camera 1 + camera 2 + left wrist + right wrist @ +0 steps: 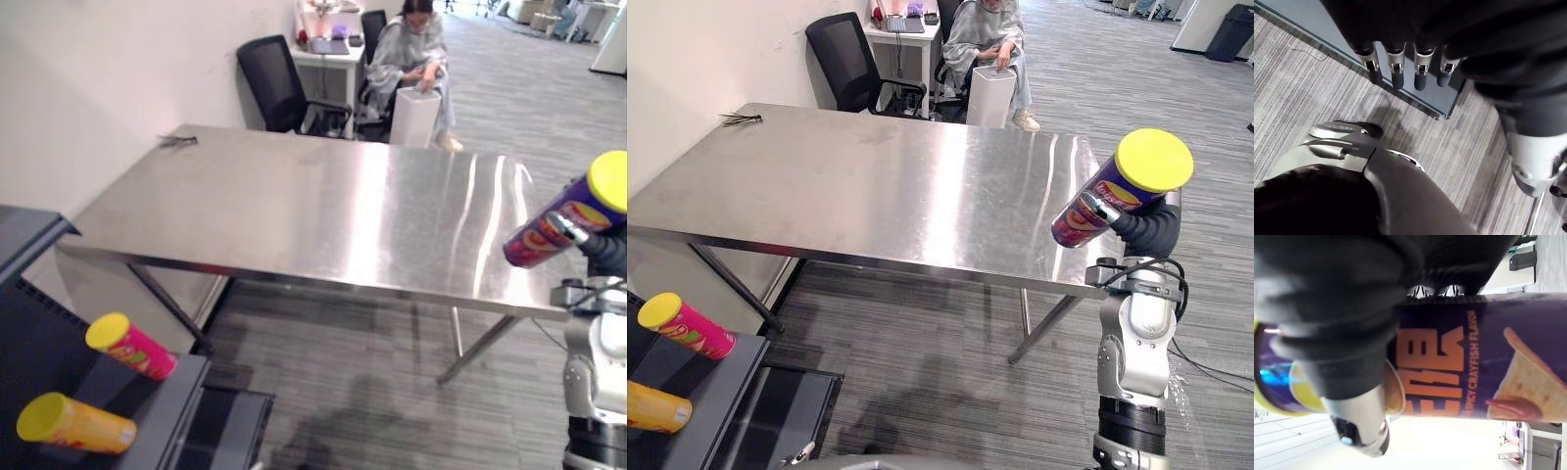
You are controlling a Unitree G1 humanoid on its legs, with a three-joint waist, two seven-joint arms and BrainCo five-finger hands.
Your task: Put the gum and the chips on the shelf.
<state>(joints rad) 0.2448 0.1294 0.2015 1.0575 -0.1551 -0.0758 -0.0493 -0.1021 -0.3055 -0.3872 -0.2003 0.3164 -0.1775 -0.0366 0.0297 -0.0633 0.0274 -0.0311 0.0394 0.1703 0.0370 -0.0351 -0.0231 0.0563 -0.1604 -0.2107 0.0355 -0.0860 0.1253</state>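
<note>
Right hand (1143,231) curled round the purple chips can (1114,186) — held tilted in air.

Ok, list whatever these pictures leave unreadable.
Shelf: cut off at both eye views' lower left edge.
Yellow can: one end cut by the right eye view's left edge.
Purple can: lid end mostly covered by the right hand, right wrist view.
Dark thing on the table's far corner: too small to identify.

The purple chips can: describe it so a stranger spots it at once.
Find the steel table; at its right end the robot's right hand holds the purple can in the air. No other can is purple or held: the pink can and yellow can stand on the shelf.
</note>
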